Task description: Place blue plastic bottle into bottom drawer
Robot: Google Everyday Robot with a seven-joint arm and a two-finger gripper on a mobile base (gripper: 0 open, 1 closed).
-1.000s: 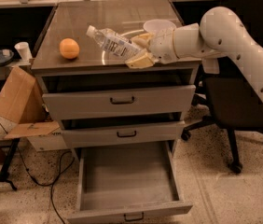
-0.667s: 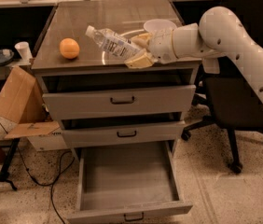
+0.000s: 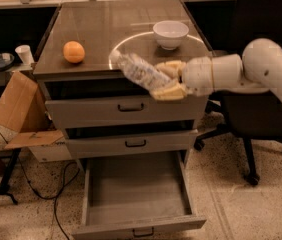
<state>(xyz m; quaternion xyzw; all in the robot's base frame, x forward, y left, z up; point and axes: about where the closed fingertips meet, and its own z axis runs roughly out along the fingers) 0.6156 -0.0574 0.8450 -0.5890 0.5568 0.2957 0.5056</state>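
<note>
My gripper (image 3: pixel 165 79) is shut on the blue plastic bottle (image 3: pixel 137 70), a clear crinkled bottle with a white cap pointing up and left. It hangs tilted in the air in front of the cabinet's top front edge, over the top drawer front. The white arm reaches in from the right. The bottom drawer (image 3: pixel 137 194) is pulled open below, its plain grey tray showing nothing inside. The two upper drawers are only slightly open.
An orange (image 3: pixel 74 52) lies on the cabinet top at the left. A white bowl (image 3: pixel 170 34) stands at the back right. A black office chair (image 3: pixel 261 109) is behind my arm on the right. A cardboard box (image 3: pixel 18 109) and cables lie at the left.
My gripper has carried the bottle off the cabinet top, forward and down to in front of the top drawer. The white bowl, earlier partly hidden behind my arm, now shows in full.
</note>
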